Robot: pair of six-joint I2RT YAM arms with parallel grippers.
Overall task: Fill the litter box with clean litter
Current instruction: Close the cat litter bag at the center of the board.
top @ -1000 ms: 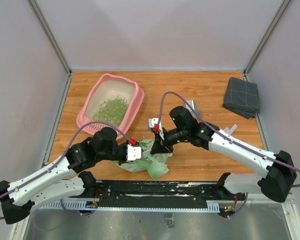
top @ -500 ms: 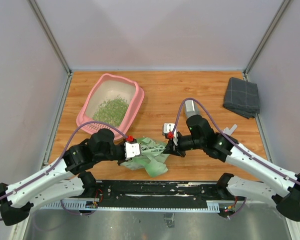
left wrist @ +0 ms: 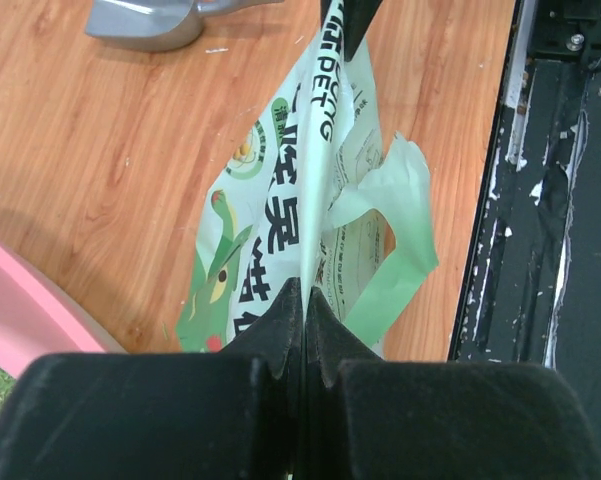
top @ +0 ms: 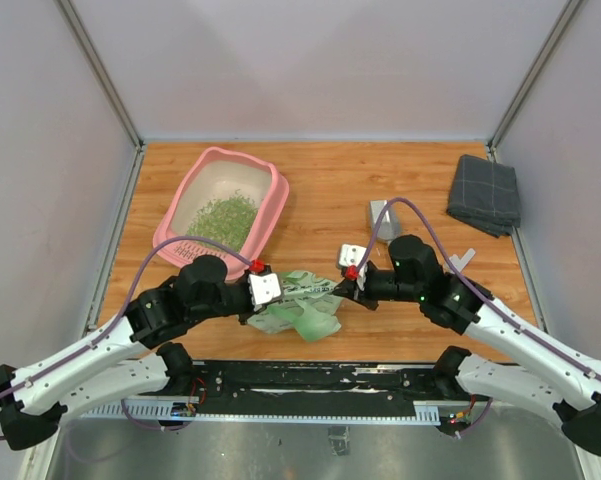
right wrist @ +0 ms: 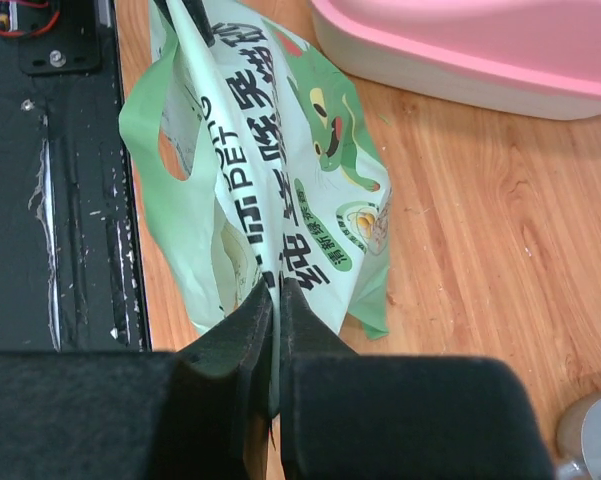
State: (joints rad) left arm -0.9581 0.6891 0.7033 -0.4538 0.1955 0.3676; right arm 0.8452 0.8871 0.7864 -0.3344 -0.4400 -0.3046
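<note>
Nearby, the litter box [top: 278,192] sits beyond the left gripper [top: 288,291]. Both it and the right gripper [top: 332,291] pinch the green bag [top: 308,316] between them, arms bent low, facing each other.

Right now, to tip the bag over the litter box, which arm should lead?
Left, probably. Both grippers are shut on the bag, but the left gripper is nearer the litter box; the right gripper holds the end farther from it.

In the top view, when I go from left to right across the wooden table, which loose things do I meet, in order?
litter box → green bag → metal scoop → grey cloth
</note>
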